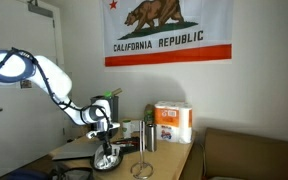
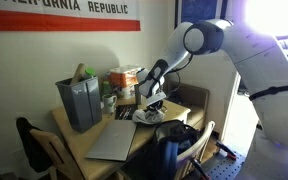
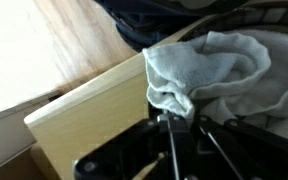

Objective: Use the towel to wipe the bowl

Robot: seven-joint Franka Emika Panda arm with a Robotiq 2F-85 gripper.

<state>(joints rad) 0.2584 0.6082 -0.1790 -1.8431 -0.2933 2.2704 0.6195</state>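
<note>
My gripper (image 3: 184, 128) is shut on a bunched grey-white towel (image 3: 219, 65), which fills the right of the wrist view. In both exterior views the gripper (image 1: 104, 137) (image 2: 150, 101) points down just above a dark bowl (image 1: 106, 158) (image 2: 148, 116) on the wooden table (image 1: 169, 158). The towel hangs between the fingers and the bowl. In the wrist view the towel hides most of the bowl; only a dark curved rim (image 3: 154, 20) shows at the top, and I cannot tell whether the towel touches the bowl.
A pack of paper towels (image 1: 172, 122), a metal cup (image 1: 149, 135) and a wire stand (image 1: 141, 160) are near the bowl. A grey bin (image 2: 81, 100), a laptop (image 2: 114, 140) and a wooden chair (image 2: 176, 142) are also close. The table edge (image 3: 84, 110) runs beside the gripper.
</note>
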